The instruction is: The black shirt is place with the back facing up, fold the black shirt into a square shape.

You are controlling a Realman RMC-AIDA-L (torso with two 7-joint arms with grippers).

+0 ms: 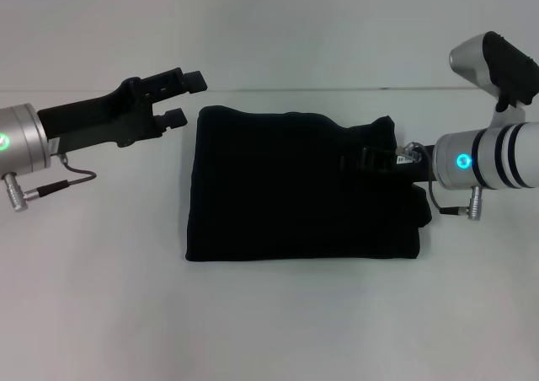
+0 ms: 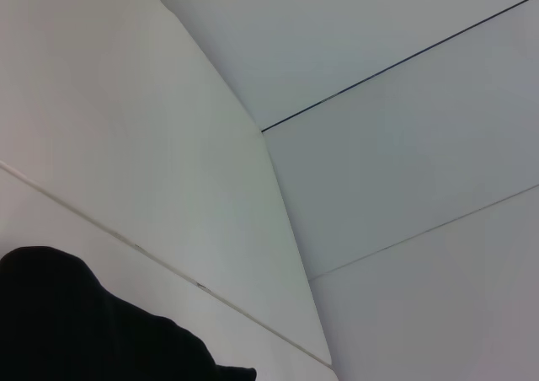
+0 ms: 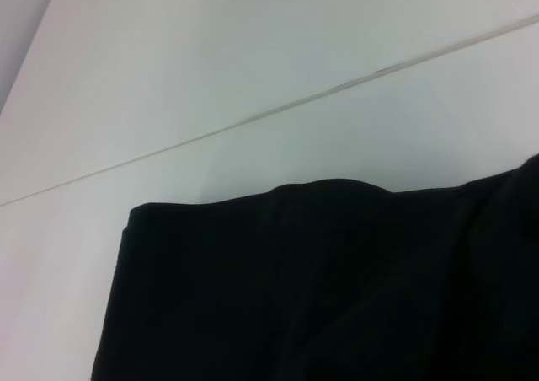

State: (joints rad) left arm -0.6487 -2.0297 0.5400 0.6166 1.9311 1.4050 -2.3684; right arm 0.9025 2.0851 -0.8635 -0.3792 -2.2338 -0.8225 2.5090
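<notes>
- Head view: the black shirt (image 1: 295, 187) lies folded into a near-rectangular block on the white table (image 1: 101, 313), its long axis running 9 to 3 o'clock. The cloth is soft and matte, with a bunched edge at 3 o'clock.
- The left gripper (image 1: 187, 99) hovers at the shirt's 10 o'clock corner, fingers spread, holding nothing.
- The right gripper (image 1: 375, 158) sits over that bunched edge; its fingers are parted, about half open.
- Left wrist view: a dark rounded shape, which may be the shirt, at one corner against pale panels.
- Right wrist view: the shirt's straight folded edge on the table.
</notes>
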